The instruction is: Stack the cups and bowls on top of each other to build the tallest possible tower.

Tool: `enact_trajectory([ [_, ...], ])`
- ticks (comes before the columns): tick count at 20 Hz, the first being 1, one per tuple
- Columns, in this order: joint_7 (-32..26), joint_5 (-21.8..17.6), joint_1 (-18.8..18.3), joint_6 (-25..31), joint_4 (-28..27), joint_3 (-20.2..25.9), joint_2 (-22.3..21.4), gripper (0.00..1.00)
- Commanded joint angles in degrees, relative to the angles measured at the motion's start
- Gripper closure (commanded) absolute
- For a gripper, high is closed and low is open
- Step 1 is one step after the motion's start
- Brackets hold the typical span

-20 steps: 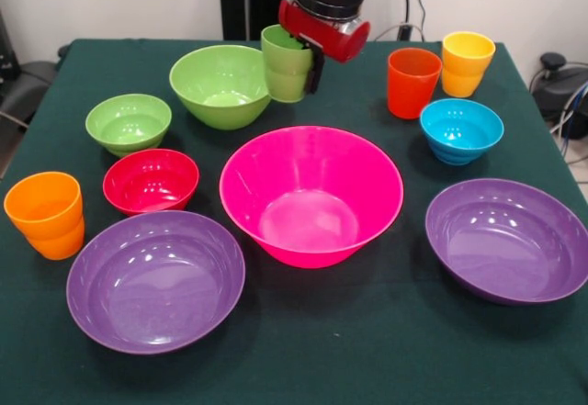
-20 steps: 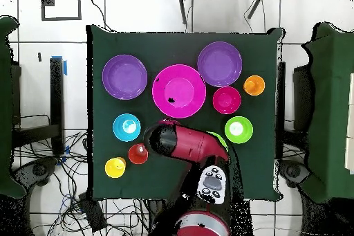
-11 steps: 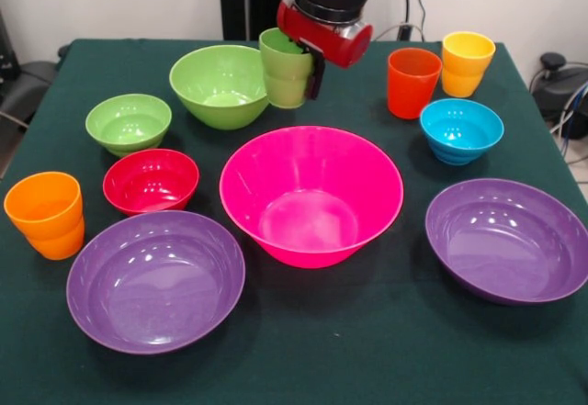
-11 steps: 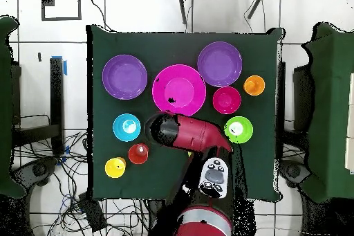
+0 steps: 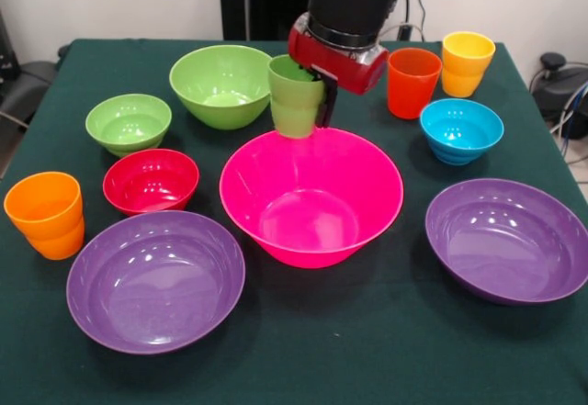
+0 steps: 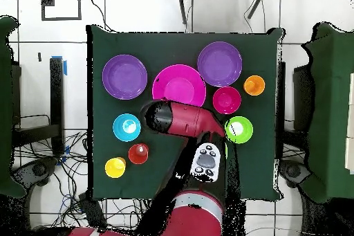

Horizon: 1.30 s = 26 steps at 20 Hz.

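We see the gripper (image 5: 310, 102), its jaws clamped on the rim of the green cup (image 5: 294, 98), holding it upright above the far edge of the hot-pink bowl (image 5: 310, 194), probably to seat it inside as the tower's base.

- so the gripper (image 5: 312, 93) moved toward the near side of the table, hauling the green cup (image 5: 295, 97) along. A second ago the cup hung right beside the medium light-green bowl (image 5: 220, 84), just off its 3 o'clock rim; now it's clear of that bowl
- cup sits lower in the front view too, its bottom now overlapping the far rim of the hot-pink bowl (image 5: 310, 194) at about 12 o'clock
- overhead, the arm (image 6: 181, 120) swung up the picture and now covers the pink bowl's (image 6: 178, 84) 6 o'clock edge, which showed before
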Motion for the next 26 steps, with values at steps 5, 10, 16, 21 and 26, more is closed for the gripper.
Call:
enact_trajectory([
  [5, 2.4, -1.4, -0.9, -5.1, -2.2, 8.8, 8.1, 1.0],
  [10, 2.4, -3.5, -2.2, -12.9, -0.4, 10.2, 12.2, 1.0],
  [16, 2.2, -4.2, -2.8, -17.9, -1.7, 10.2, 15.5, 1.0],
  [21, 2.4, -4.3, -1.6, -17.9, -1.5, 8.7, 14.3, 1.0],
  [26, 2.9, -3.8, 0.7, -15.4, -1.9, 6.3, 12.7, 1.0],
])
